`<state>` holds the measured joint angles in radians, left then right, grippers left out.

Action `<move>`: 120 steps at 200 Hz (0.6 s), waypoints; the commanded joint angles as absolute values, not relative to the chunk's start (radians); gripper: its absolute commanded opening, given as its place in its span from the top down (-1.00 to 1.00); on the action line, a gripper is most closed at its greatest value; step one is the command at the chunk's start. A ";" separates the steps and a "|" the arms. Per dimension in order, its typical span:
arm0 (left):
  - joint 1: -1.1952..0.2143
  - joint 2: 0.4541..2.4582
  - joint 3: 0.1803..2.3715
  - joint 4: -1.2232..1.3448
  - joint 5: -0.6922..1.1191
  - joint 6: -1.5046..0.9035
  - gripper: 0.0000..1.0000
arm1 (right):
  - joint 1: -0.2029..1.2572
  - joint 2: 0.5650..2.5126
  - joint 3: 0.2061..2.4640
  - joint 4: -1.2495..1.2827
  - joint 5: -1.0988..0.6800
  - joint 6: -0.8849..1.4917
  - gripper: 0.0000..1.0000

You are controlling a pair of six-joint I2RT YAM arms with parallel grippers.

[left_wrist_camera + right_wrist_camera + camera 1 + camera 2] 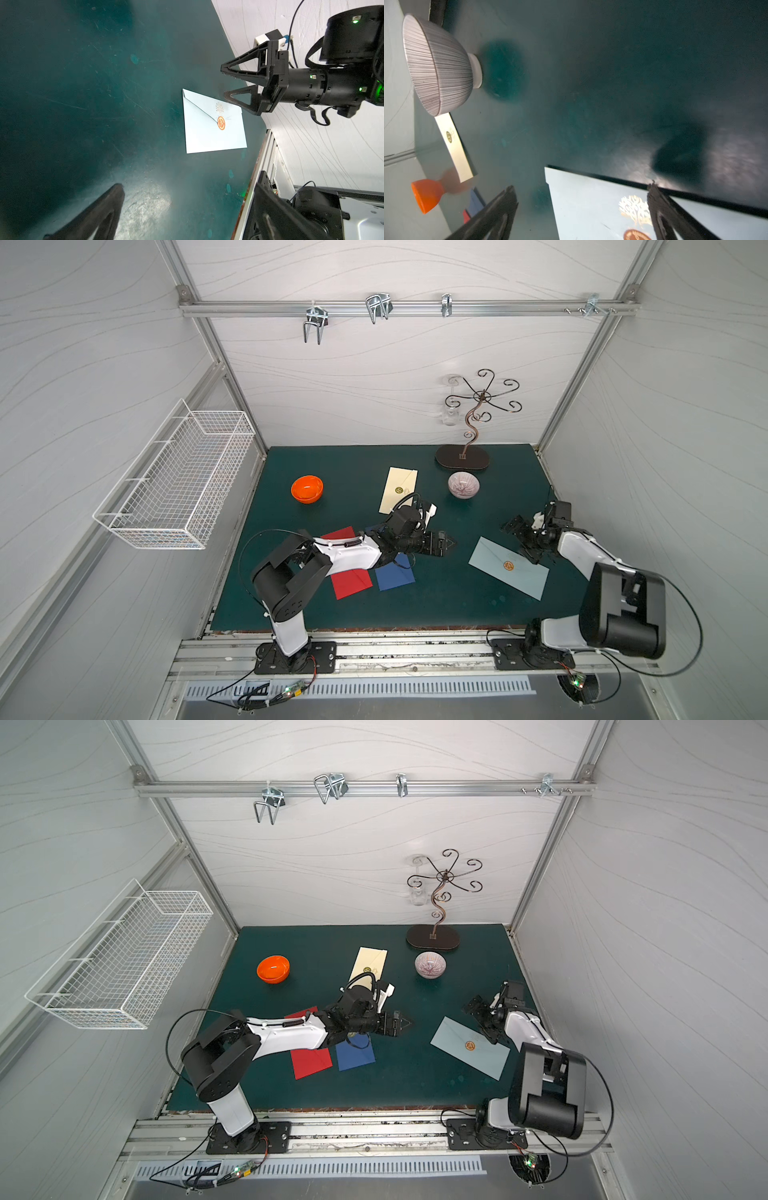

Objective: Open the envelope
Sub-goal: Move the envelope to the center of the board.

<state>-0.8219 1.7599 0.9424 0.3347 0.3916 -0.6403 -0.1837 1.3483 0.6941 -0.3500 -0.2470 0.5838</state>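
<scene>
green table (pixel 436 605) inside white walls. the 2 end effectors stand wide and empty: the left end effector (pixel 451 541) mid-table, well apart from the light blue envelope (pixel 530 580) and pointing at it; the right end effector (pixel 224 82) nearer, at its far long edge. the envelope lies flat on the table's right side, long axis diagonal, flap down under an orange seal (pixel 508 566).

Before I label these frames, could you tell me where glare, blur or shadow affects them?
Left wrist view: a bright glare patch on the mat, the light-blue envelope sharp; right wrist view: the orange bowl blurred, a dark shadow on the mat.
</scene>
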 commanded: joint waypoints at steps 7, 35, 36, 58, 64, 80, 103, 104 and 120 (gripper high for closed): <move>-0.829 1.774 0.971 0.401 0.457 -0.670 -1.00 | -0.236 1.339 0.663 -0.406 -0.153 0.594 -0.98; -0.852 1.776 0.962 0.409 0.470 -0.677 -1.00 | -0.326 1.384 0.665 -0.364 -0.250 0.515 -0.98; -0.853 1.775 0.962 0.411 0.470 -0.677 -1.00 | -0.327 1.384 0.665 -0.358 -0.262 0.510 -0.98; -0.870 1.787 0.969 0.413 0.473 -0.680 -1.00 | -0.328 1.373 0.679 -0.303 -0.390 0.482 -0.98; -0.873 1.790 0.973 0.413 0.475 -0.679 -1.00 | -0.328 1.369 0.681 -0.290 -0.407 0.475 -0.98; -0.876 1.789 0.976 0.408 0.476 -0.677 -1.00 | -0.330 1.374 0.710 -0.297 -0.379 0.464 -0.98; -0.875 1.779 0.973 0.402 0.472 -0.668 -1.00 | -0.338 1.443 0.771 -0.333 -0.335 0.447 -0.98; -0.875 1.780 0.973 0.402 0.472 -0.668 -1.00 | -0.339 1.448 0.774 -0.336 -0.336 0.448 -0.98; -0.878 1.778 0.969 0.404 0.476 -0.670 -1.00 | -0.347 1.513 0.798 -0.367 -0.354 0.471 -0.98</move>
<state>-0.8734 1.7763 0.9424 0.3557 0.4618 -0.6674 -0.3347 1.4342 0.7578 -0.3237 -0.3389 0.4782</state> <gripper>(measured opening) 0.999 0.990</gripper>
